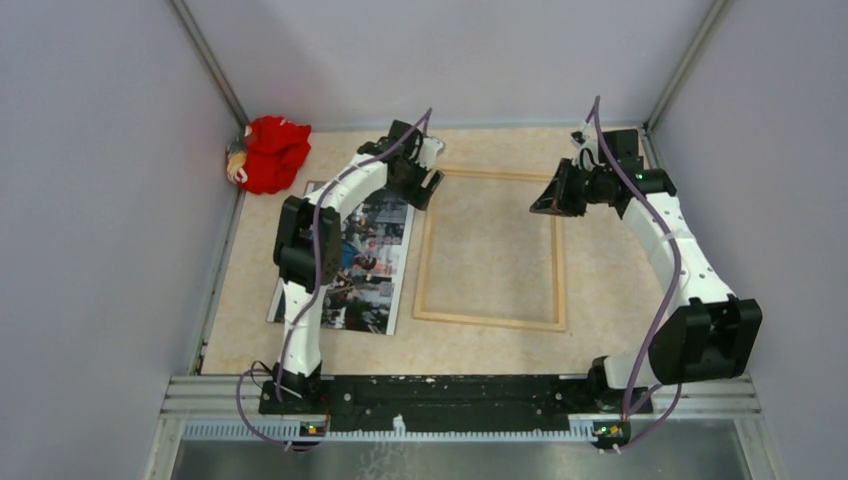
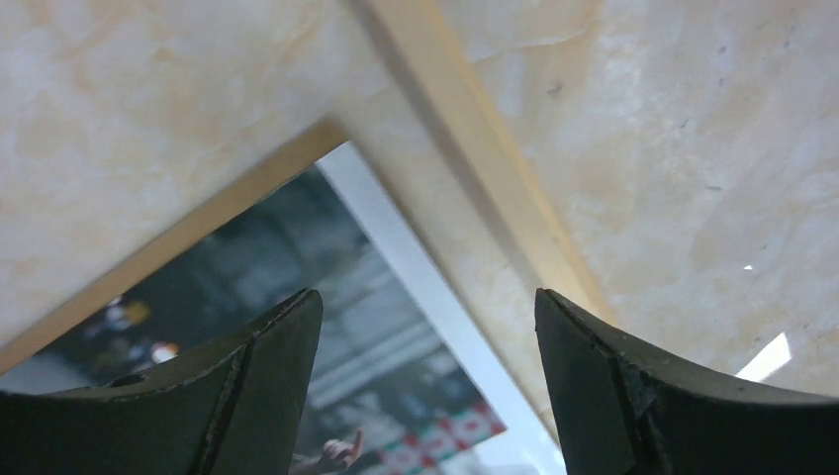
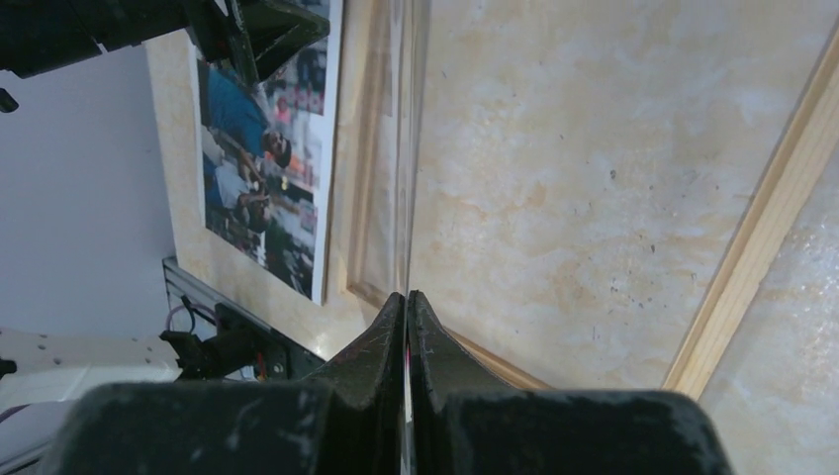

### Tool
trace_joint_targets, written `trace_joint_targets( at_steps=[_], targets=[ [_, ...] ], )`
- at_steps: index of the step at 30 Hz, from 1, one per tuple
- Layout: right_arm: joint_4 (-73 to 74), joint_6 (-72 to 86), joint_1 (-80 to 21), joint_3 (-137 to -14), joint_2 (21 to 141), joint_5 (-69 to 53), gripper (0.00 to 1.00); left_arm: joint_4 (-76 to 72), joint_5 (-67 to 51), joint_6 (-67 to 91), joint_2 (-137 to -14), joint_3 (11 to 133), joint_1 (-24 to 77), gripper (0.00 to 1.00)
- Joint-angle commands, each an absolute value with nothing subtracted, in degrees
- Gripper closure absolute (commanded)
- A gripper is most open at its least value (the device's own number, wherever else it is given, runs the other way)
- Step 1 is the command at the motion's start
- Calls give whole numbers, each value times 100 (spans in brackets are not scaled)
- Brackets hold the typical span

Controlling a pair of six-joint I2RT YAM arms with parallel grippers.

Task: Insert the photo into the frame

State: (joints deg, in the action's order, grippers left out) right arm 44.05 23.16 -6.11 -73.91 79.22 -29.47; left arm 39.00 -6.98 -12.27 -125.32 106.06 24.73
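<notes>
The photo (image 1: 375,265) lies face up on the table, left of the frame, partly under my left arm. The light-wood frame (image 1: 490,320) lies flat in the middle. My left gripper (image 1: 425,185) is open and empty, low over the photo's far right corner and the frame's far left corner. The left wrist view shows the photo (image 2: 277,247) and the frame rail (image 2: 465,129) between my open fingers (image 2: 267,396). My right gripper (image 1: 545,205) is shut on a clear pane (image 3: 406,148), seen edge-on and held upright over the frame (image 3: 762,237). The photo (image 3: 252,148) shows beyond it.
A red cloth toy (image 1: 270,152) sits in the far left corner. Grey walls close in the left, far and right sides. A brown strip (image 2: 198,233) runs along the photo's far edge. The arm bases stand on a black rail (image 1: 450,392) at the near edge.
</notes>
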Motion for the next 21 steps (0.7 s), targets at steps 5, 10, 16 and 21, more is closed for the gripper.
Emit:
trace_joint_targets(
  at_steps=[5,10,16,21],
  targets=[
    [4285,2054,-466,-8080,8679,-3756,100,4027,-777,-1464,-11685,9782,2132,19],
    [4311,1923,-244,-8287,9254,-4023,100,3578,-855,-1553,-11580,8831,2140,24],
    [3911,2154,-166,-8043,9612,-4225,92,3319,-823,-1720,-11494,8337,2201,27],
    [3352,2449,-154,-7430,9665,-4099,69,3231,-826,-1744,-11483,8225,2230,28]
  ],
)
